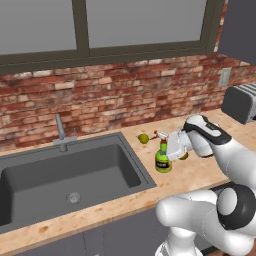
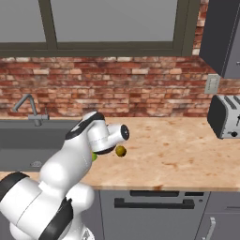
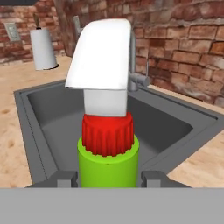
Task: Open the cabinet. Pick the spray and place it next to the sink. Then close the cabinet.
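The spray (image 1: 162,162) stands upright on the wooden counter just right of the sink (image 1: 145,176), its yellow-green body and dark label showing. My gripper (image 1: 168,149) reaches in from the right and is shut on the bottle's upper part. In the hand view the green neck, red collar and white nozzle of the spray (image 3: 107,157) rise between my gripper's (image 3: 109,177) two fingertips, which sit against either side. From the right base view my arm covers the hand, and a sliver of the green spray (image 2: 94,157) peeks out. A dark corner of the cabinet (image 2: 220,37) hangs at upper right.
A faucet (image 1: 61,135) stands behind the sink basin. A small lime-like fruit (image 1: 143,138) lies near the sink's back right corner, and another round fruit (image 2: 121,151) sits beside my wrist. A toaster (image 2: 225,115) is at the far right. A paper towel roll (image 3: 43,49) stands beyond the sink.
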